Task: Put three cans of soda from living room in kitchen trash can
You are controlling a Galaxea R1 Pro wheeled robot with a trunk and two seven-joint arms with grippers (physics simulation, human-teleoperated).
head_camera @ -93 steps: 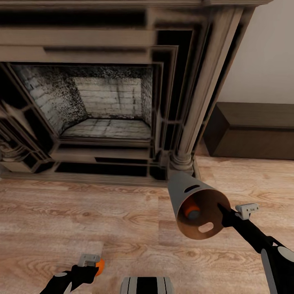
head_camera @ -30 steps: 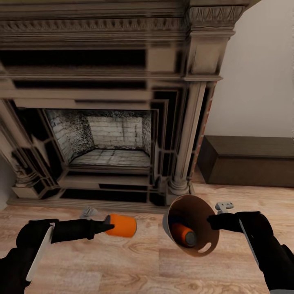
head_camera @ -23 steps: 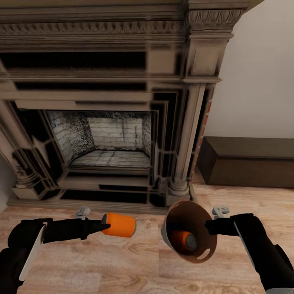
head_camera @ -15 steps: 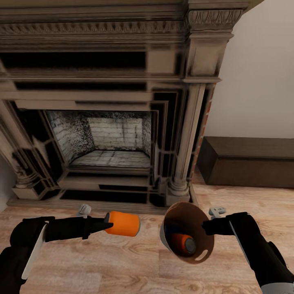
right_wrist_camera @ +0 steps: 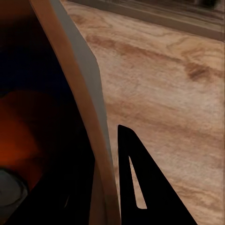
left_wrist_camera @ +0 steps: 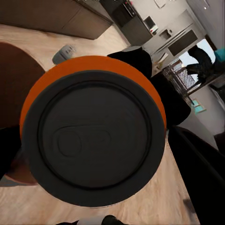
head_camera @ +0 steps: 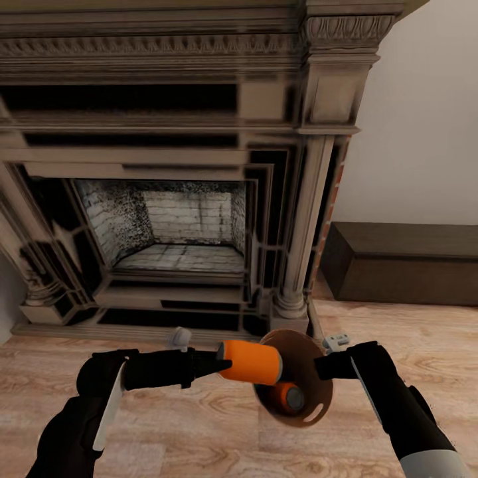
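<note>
Nearest the robot, both dark arms reach forward over the light wood floor [head_camera: 199, 431]. The left tool [head_camera: 222, 364] is clenched on an orange can of soda [head_camera: 252, 362], held on its side with its far end at the rim of the tash can [head_camera: 299, 362]. In the left wrist view the same can's grey metal top [left_wrist_camera: 93, 140] faces the camera, ringed by its orange wall.

The right tool [head_camera: 322, 366] grips the tash can by its rim, with the bin tipped so that its tan-brown mouth faces the robot and the left arm. In the right wrist view one dark finger [right_wrist_camera: 140, 187] lies outside the light grey wall [right_wrist_camera: 89, 108], which runs between it and the dark inside. A second orange can [head_camera: 287, 397] lies low inside the bin, grey top outward, near an oval handle slot [head_camera: 317, 411].

Beyond stands the ornate dark fireplace [head_camera: 179, 219] with its column [head_camera: 299, 232]; to the right a long dark low bench [head_camera: 405, 262] rests against the pale wall [head_camera: 418, 119].
</note>
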